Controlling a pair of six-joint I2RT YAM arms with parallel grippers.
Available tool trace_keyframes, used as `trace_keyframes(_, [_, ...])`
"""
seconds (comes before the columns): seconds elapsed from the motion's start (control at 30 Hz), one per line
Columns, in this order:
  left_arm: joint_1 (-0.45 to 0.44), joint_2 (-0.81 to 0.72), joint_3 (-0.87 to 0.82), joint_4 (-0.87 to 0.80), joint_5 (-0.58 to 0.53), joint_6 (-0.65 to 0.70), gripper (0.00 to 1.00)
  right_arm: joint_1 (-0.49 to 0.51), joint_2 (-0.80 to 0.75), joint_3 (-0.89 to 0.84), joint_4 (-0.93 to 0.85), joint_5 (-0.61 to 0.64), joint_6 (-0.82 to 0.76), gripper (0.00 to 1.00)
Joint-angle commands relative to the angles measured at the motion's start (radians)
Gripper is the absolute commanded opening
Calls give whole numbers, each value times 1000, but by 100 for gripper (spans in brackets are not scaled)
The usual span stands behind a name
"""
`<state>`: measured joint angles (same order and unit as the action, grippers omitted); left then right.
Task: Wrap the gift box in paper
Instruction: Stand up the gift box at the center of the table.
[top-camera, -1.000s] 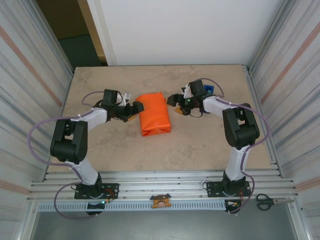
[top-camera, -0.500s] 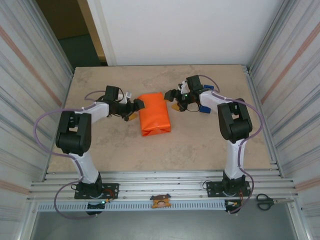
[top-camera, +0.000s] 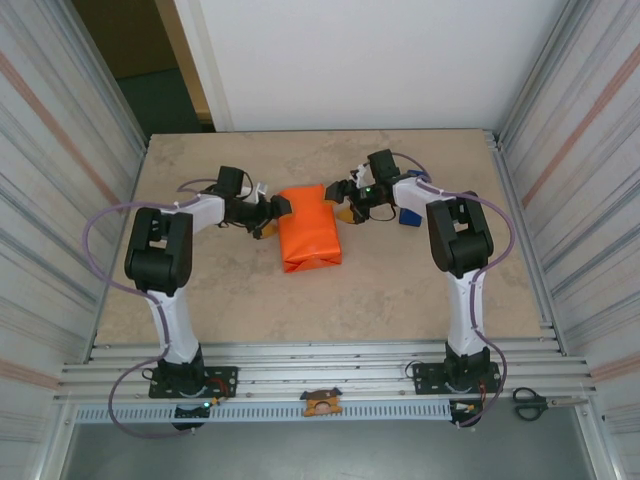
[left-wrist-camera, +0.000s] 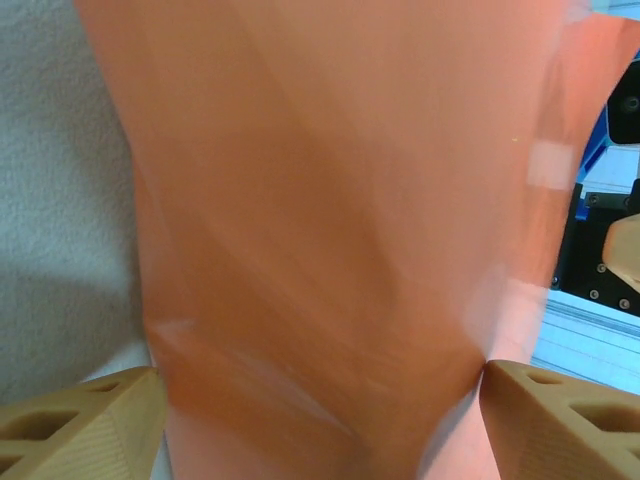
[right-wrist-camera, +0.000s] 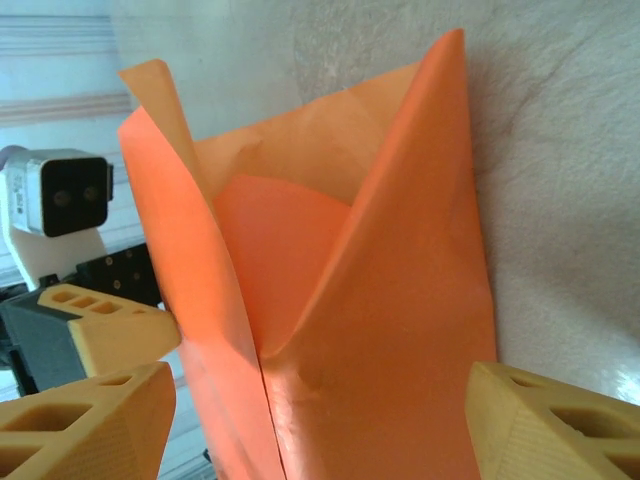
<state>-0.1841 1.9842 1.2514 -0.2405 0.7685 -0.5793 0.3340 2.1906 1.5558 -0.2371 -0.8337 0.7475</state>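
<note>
Count: two grippers, one sheet of paper, one blue tape dispenser, one pair of scissors.

The paper (top-camera: 308, 228) is folded into a single upright oblong parcel in the upper middle of the table (top-camera: 400, 290). The gift box is hidden under it, and I cannot make it out with certainty.

Edges and room: bare tabletop lies below the parcel and to its lower left and lower right. The table's side edges and the ribbed walls are well apart from it. The tape dispenser (top-camera: 409, 216) sits right of centre, just beside my right arm. The scissors (top-camera: 530, 403) lie off the table at the lower right, on the rail.

My left gripper (top-camera: 275, 215) is at the parcel's upper left corner. In its wrist view its fingers (left-wrist-camera: 80, 420) stand wide apart at the bottom corners of the frame. The paper fills the whole gap and meets both, and I cannot tell whether they press on it.

My right gripper (top-camera: 341, 200) is at the parcel's upper right corner. Its fingers (right-wrist-camera: 90, 420) are spread, with the open, raised paper end standing between them. There is a gap on the left side of that frame.
</note>
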Motion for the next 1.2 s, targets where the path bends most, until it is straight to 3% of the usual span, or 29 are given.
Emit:
trace_keyframes(0.0, [8, 16, 41, -31, 38, 24, 82, 6, 19, 43, -16, -44, -14, 74])
trace_keyframes(0.4, [-14, -2, 62, -3, 96, 49, 73, 17, -13, 41, 16, -111, -23, 65])
trace_keyframes(1.17, [-70, -301, -62, 25, 84, 67, 77, 39, -330, -194, 123, -57, -30, 68])
